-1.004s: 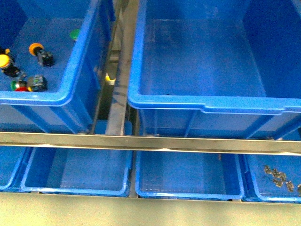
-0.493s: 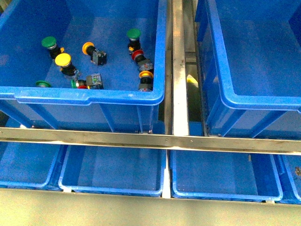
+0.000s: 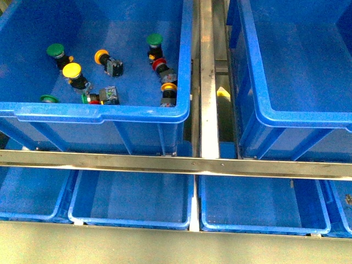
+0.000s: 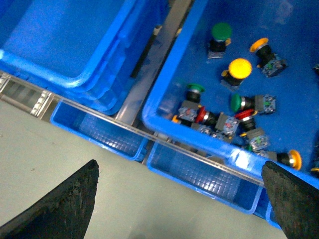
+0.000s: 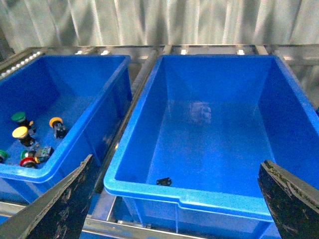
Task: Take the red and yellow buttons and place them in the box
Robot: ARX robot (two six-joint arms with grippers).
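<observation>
Front view: yellow button [image 3: 72, 70] nine o'clock of red button [image 3: 159, 65].
Handling: likely light, rigid; pinch bodies.
Left end effector [image 4: 179, 189], right end effector [image 5: 174, 194]: spread, empty.

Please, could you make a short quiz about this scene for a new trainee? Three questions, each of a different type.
1. True or false: the yellow button lies in the left crate, together with green-capped buttons.
2. In the right wrist view, what lies inside the right box? A) the yellow button B) a small black piece C) green-capped buttons
3. Fill in: the left gripper and the right gripper are both ____ (open or shut).

Key: 1 true; 2 B; 3 open.
</observation>
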